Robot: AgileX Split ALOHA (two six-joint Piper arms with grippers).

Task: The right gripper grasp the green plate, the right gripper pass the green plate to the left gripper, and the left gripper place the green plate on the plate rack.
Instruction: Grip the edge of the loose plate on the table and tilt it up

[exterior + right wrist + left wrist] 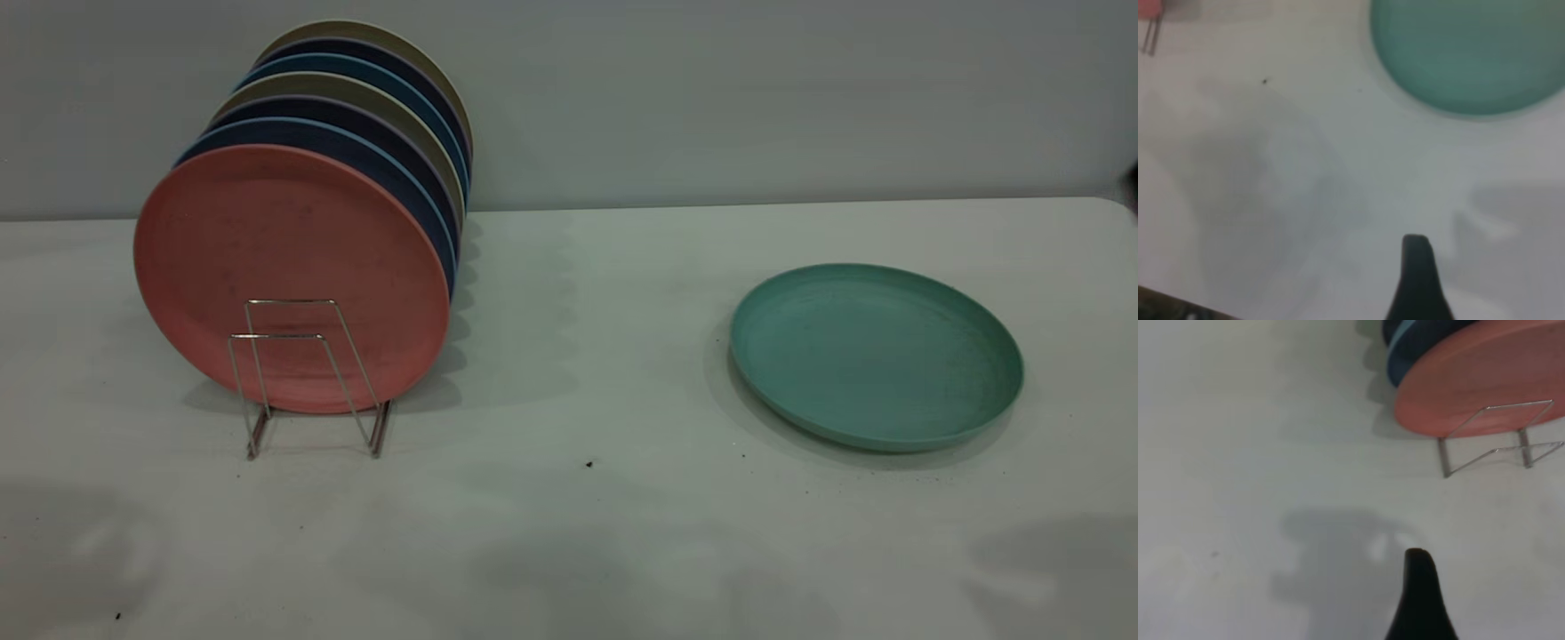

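Note:
The green plate (pixel 876 356) lies flat on the white table at the right; it also shows in the right wrist view (pixel 1471 53). The plate rack (pixel 307 373) stands at the left, its front wire loops bare; it also shows in the left wrist view (pixel 1498 440). Neither gripper shows in the exterior view. My right gripper (pixel 1418 287) appears only as one dark tip above bare table, a short way from the green plate and holding nothing. My left gripper (pixel 1421 600) appears only as one dark tip above bare table, apart from the rack, holding nothing.
A salmon-pink plate (pixel 293 258) stands upright at the front of the rack, with several blue, dark and beige plates (pixel 373 116) behind it. The table (pixel 578 356) runs between rack and green plate. A grey wall stands behind. Small dark specks (pixel 589 463) lie on the table.

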